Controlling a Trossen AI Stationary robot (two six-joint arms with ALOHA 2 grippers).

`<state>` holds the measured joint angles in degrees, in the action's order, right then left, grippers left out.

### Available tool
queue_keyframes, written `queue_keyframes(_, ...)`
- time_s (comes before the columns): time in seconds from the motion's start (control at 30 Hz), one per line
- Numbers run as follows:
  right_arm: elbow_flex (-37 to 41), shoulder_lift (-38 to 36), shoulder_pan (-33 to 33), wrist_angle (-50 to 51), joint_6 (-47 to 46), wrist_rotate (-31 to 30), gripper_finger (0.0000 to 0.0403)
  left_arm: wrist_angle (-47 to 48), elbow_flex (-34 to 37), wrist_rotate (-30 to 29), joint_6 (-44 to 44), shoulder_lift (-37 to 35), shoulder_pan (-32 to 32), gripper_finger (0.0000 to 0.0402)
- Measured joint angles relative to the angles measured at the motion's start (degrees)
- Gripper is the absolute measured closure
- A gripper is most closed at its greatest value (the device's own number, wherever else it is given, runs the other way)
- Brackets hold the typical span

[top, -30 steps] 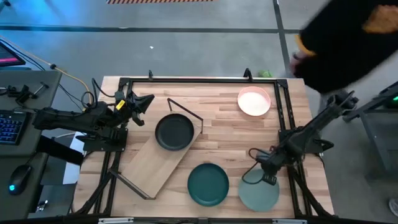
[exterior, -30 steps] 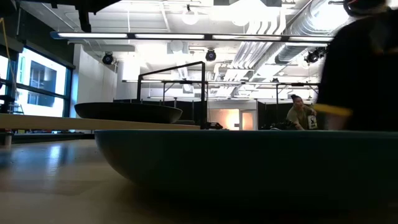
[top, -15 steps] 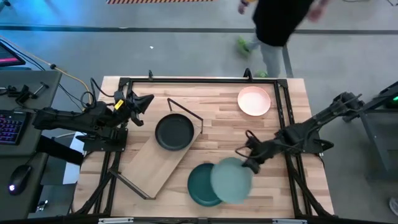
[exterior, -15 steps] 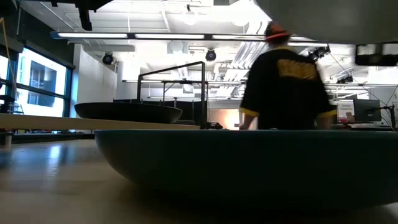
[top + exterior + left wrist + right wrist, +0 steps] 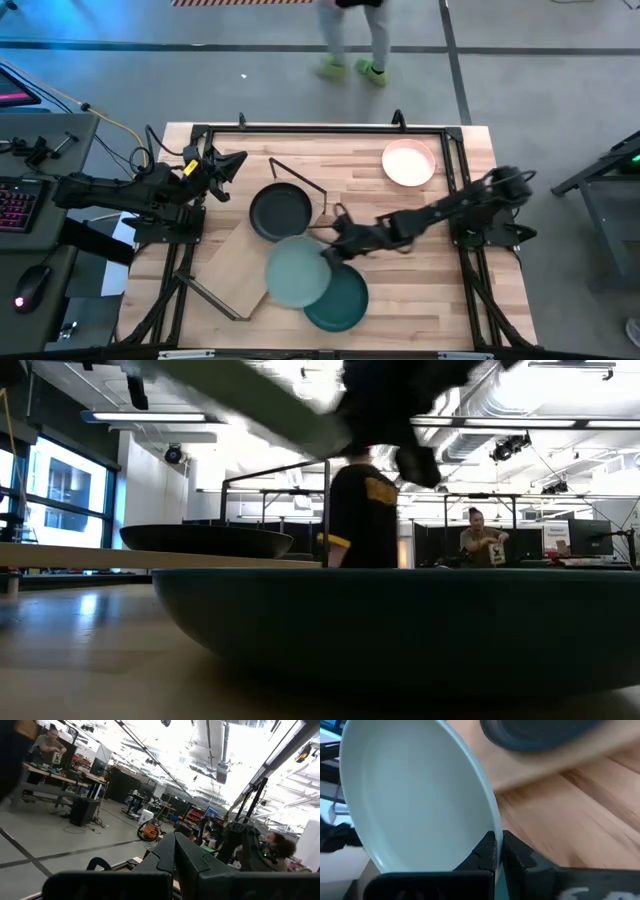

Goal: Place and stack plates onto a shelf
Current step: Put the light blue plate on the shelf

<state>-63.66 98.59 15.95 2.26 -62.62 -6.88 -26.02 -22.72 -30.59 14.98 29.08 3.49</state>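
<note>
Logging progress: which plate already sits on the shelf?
The black plate alone rests on the shelf; the right gripper carries the sage plate.

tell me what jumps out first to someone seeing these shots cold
The eye goes to the pale sage green plate, held by its rim in the right gripper above the shelf, partly over the dark teal plate. Next comes the black plate already sitting on the shelf's far end, with the cream-white plate alone near the table's far right corner. The left gripper waits at the table's left edge.
</note>
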Motion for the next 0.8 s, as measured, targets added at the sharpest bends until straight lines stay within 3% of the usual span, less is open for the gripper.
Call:
queue_keyframes(0.43, -26.8, 23.0, -4.7, 5.5, 1.1, 4.5, 0.0403, -1.0, 0.0, 1.6, 1.4, 0.0, 0.0, 0.0401)
queue_keyframes(0.8, -31.9, 27.6, -4.6, 6.2, -1.7, 4.1, 0.0403, -0.9, 0.0, 1.7, 1.4, 0.0, 0.0, 0.0401)
